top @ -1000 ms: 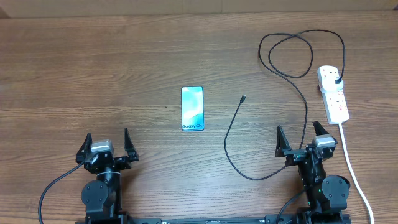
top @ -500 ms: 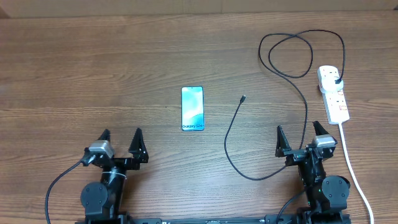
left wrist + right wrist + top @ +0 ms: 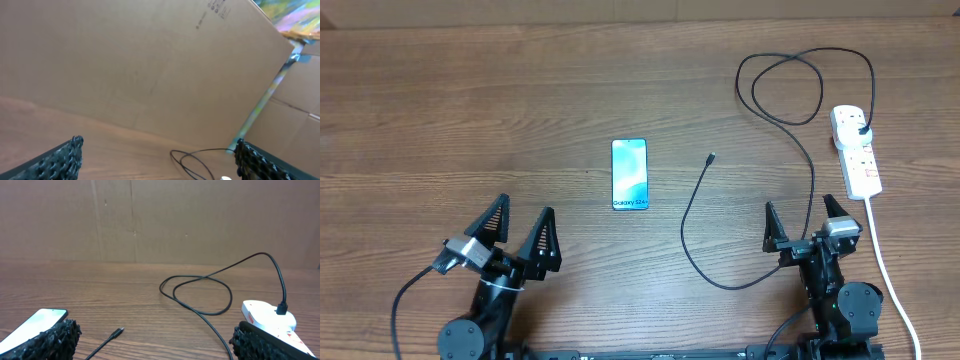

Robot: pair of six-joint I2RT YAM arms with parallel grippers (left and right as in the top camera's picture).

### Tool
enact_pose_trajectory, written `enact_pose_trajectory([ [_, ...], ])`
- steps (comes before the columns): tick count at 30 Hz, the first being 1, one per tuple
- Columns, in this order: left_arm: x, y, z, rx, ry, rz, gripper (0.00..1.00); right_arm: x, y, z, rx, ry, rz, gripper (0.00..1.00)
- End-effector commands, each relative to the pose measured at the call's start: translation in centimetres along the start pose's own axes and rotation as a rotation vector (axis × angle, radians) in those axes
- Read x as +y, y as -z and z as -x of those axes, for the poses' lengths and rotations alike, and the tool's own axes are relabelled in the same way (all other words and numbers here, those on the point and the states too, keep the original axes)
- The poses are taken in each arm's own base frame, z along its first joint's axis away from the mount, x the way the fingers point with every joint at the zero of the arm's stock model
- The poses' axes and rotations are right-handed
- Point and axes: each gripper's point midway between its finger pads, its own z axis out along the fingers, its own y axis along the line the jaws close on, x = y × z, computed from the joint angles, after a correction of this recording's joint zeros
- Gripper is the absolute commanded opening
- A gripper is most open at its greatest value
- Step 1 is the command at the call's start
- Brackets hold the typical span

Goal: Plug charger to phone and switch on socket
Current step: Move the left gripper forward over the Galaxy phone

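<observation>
On woodgrain table (image 3: 440, 110) | slim rectangular phone (image 3: 629, 174) flat | thin black charger (image 3: 813, 180) looped | left gripper (image 3: 525, 205), right gripper (image 3: 798, 202) spread, empty

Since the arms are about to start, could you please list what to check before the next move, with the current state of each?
1. Phone flat, screen up, uncovered: ok.
2. Cable tip lying free, apart from the phone: ok.
3. Plug seated in the power strip: ok.
4. Power strip switched on: cannot tell.
5. Left gripper open, empty: ok.
6. Right gripper open, empty: ok.
</observation>
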Motion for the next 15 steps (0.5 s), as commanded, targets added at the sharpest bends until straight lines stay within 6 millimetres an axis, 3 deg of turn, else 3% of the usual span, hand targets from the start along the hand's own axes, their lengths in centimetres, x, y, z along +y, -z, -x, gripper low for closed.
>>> enact_pose_trajectory([
  [1, -2.6, 0.1, 4.2, -0.017, -0.178, 0.009, 1.00, -0.1, 0.0, -0.2, -0.002, -0.002, -0.006, 1.00],
  [7, -3.5, -1.9, 7.0, 0.214, -0.200, 0.130, 1.00, -0.1, 0.0, -0.2, -0.001, -0.002, -0.006, 1.00],
  [10, -3.8, -3.6, 7.5, 0.419, -0.142, 0.181, 1.00, -0.1, 0.0, -0.2, -0.002, -0.002, -0.006, 1.00],
  [15, -7.0, -7.0, 8.2, 0.622, -0.058, 0.031, 1.00, -0.1, 0.0, -0.2, -0.001, -0.002, -0.006, 1.00],
])
